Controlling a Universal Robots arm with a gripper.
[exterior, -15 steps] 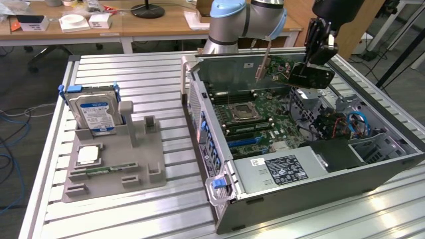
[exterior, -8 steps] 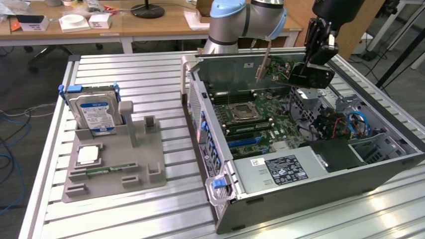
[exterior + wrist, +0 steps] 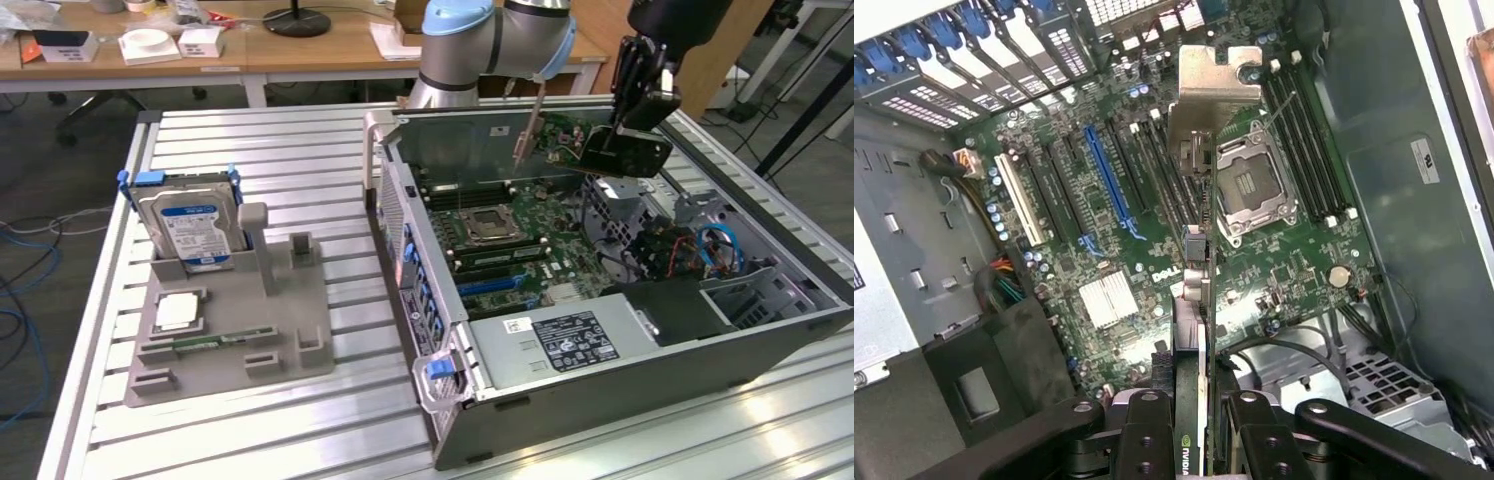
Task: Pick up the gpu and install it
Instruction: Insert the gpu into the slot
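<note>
Hard drive (image 3: 194, 228) upright in grey holder (image 3: 227, 330) beside computer case (image 3: 601, 300).

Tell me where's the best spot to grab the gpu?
Probably where the fingers hold it now: the gpu edge opposite its silver bracket, squeezing the flat faces, coming from above the open computer case. It is thin, so its edges give little grip.

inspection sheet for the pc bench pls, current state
Surface: slatted metal table, open computer case lying on it.
Job's things: gpu held edge-on above the motherboard, not seated.
Clutter: grey parts holder with hard drive upright and a memory stick.
Grippers: gripper fingers clamped on the gpu, over the case.
Cables: blue cable inside the case; blue cable on the floor.
Surroundings: wooden desk behind.
</note>
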